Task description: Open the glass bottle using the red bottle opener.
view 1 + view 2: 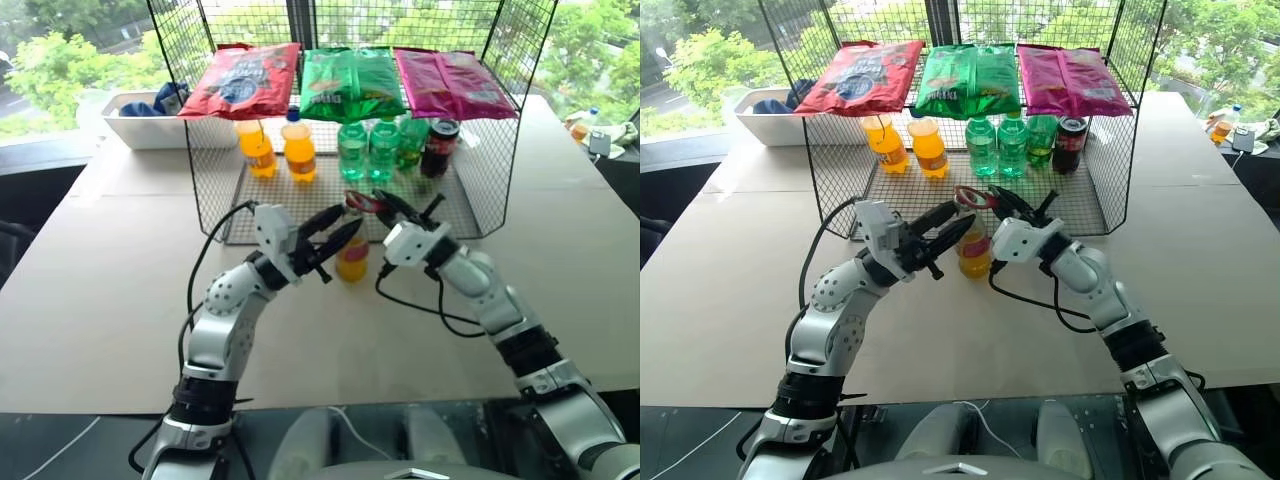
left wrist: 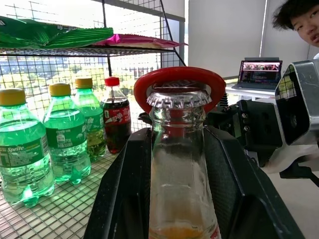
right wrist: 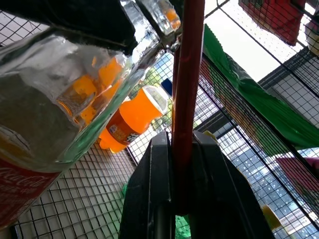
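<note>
Bottle [image 2: 180,164] base cut off by frame edge; opener [image 3: 185,99] handle end prob. hidden betw. right gripper's fingers [image 3: 207,199].

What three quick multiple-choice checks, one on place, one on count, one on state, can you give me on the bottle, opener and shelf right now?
1. Where is the red bottle opener's loop?
A. Lying on the table
B. Around the glass bottle's cap
C. On the top shelf

2. How many snack bags lie on top of the wire rack?
A. Two
B. Three
C. Five

3. What is the state of the glass bottle's cap?
A. Still on
B. Off, lying on the table
C. Held in the left gripper

Answers:
1 B: the red bottle opener rings the crown cap, held by the right gripper.
2 B: one red bag, one green bag, one pink bag on the wire rack.
3 A: the cap sits on the glass bottle, which the left gripper clasps.
</note>
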